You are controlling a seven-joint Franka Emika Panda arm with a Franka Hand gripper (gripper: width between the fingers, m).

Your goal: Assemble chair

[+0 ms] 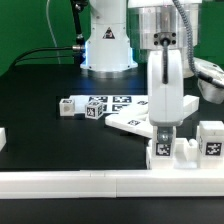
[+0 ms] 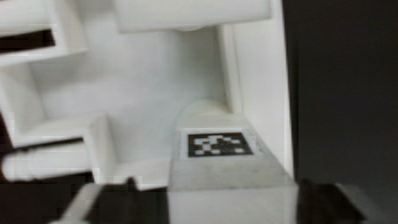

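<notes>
My gripper point(image 1: 165, 130) reaches straight down near the front rail, at the exterior view's right. It is half open around a chunky white chair part point(image 1: 162, 150) with a marker tag, which stands among other white chair parts point(image 1: 188, 152). In the wrist view the gripper point(image 2: 217, 205) has a dark finger on each side of this part point(image 2: 222, 185), whose tag point(image 2: 217, 145) shows just beyond the fingers. A larger white chair piece point(image 2: 160, 60) with openings lies past it. A flat white slab point(image 1: 130, 122) and two small tagged blocks point(image 1: 68, 105) point(image 1: 95, 109) lie on the black table.
A long plain white rail point(image 1: 90, 182) runs along the table's front edge. The marker board point(image 1: 120, 101) lies behind the slab. A tagged white block point(image 1: 211, 139) stands at the right. A white piece point(image 1: 2, 138) shows at the left edge. The arm's base point(image 1: 108, 40) stands at the back.
</notes>
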